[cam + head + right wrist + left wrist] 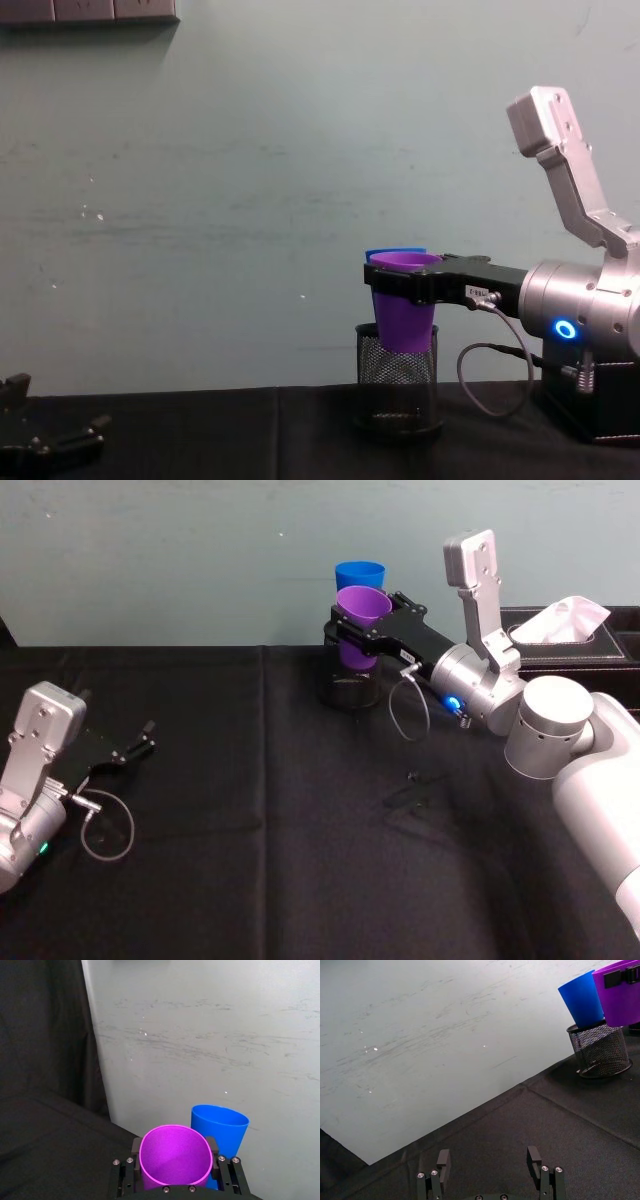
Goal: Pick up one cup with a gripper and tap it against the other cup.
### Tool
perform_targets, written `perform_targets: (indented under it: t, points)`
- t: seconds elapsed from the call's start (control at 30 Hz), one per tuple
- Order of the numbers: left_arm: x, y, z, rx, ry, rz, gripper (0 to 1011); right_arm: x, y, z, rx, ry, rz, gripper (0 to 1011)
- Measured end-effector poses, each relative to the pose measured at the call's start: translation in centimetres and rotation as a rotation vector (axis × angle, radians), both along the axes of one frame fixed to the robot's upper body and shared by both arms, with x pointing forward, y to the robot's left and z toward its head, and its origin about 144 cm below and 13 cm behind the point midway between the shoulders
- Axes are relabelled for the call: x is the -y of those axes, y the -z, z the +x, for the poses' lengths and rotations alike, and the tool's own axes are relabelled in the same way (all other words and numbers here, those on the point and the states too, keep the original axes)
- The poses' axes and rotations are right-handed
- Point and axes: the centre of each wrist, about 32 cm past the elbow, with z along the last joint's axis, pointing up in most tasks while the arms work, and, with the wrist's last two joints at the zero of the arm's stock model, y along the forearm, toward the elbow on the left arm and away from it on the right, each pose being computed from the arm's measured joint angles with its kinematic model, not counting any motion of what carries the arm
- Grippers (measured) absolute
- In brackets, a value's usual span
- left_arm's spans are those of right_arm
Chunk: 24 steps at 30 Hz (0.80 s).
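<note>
at mesh holder (600, 1052) right gripper (174, 1149) clamps purple cup (403, 320); left wrist: blue cup (582, 1002) inside; left gripper (489, 1155) splayed

Your right gripper (356, 632) hangs raised and level, stretched forward and leftward from its silver-grey wrist joint (470, 685). Its flat black jaws sit one on each side of the purple cup (362, 605), pressed against its wall just under the rim. Behind the jaws, the wrist's blue ring light (452, 702) glows, and a grey link (480, 590) stands up steeply above the joint. The forearm (590, 770) runs back and down from there.

Your left gripper (140, 742) lies well to the left of the right one and much lower. It points forward, and its fingers (443, 1160) are spread apart with nothing between them.
</note>
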Motion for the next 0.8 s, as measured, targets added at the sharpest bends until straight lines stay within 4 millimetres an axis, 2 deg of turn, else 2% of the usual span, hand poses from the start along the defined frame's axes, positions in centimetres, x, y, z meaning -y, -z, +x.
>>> perform_targets:
  t: [0.8]
  points:
    - [0.0, 0.0, 0.0, 0.0, 0.0, 0.0, 1000, 0.0, 0.0, 0.0, 0.0, 0.0, 0.0, 751]
